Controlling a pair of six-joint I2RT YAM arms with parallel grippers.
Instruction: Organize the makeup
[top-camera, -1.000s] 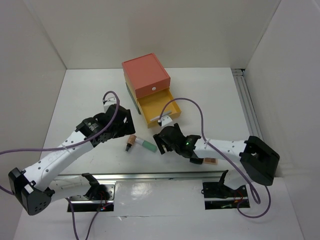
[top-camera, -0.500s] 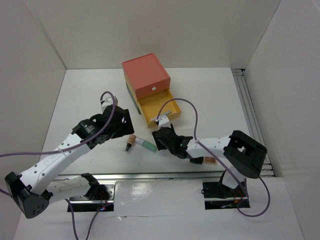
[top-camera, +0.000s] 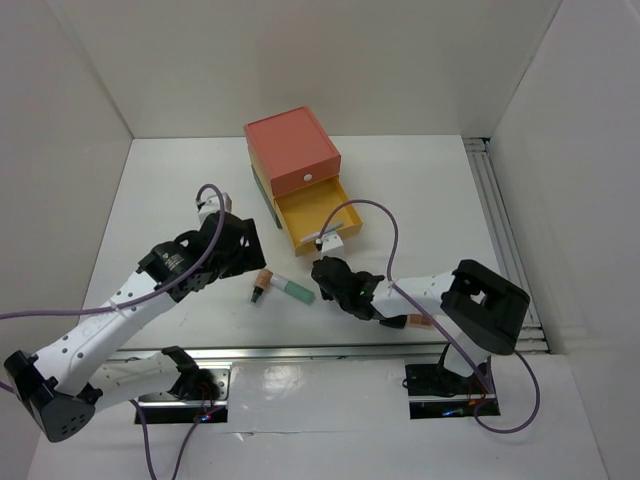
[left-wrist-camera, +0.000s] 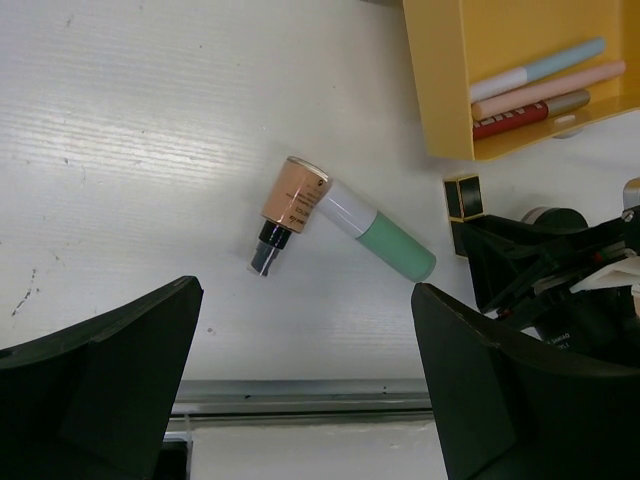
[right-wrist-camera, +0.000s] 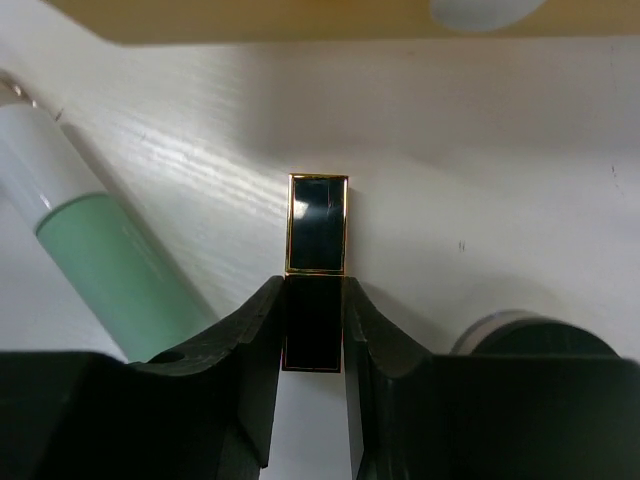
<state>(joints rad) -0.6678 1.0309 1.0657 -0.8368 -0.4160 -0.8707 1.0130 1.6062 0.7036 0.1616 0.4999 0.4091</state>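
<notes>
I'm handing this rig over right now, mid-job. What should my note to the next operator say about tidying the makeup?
Left gripper: open, empty, above the table.
Right gripper: shut on the black lipstick, which lies on the table.
Mint-green tube and peach bottle: lying together on the table near the open yellow drawer.
Done: pencils are in the drawer.
Left: stow lipstick, tube and bottle.

You're looking at two arms of white links and black joints: the left arm (top-camera: 105, 315) and the right arm (top-camera: 425, 288), each with a blocky black base. A purple cable (top-camera: 393, 235) loops along each. The left gripper (left-wrist-camera: 305, 300) has broad matte-black fingers (left-wrist-camera: 95, 385); the right gripper (right-wrist-camera: 312, 300) has black, curved ones.
</notes>
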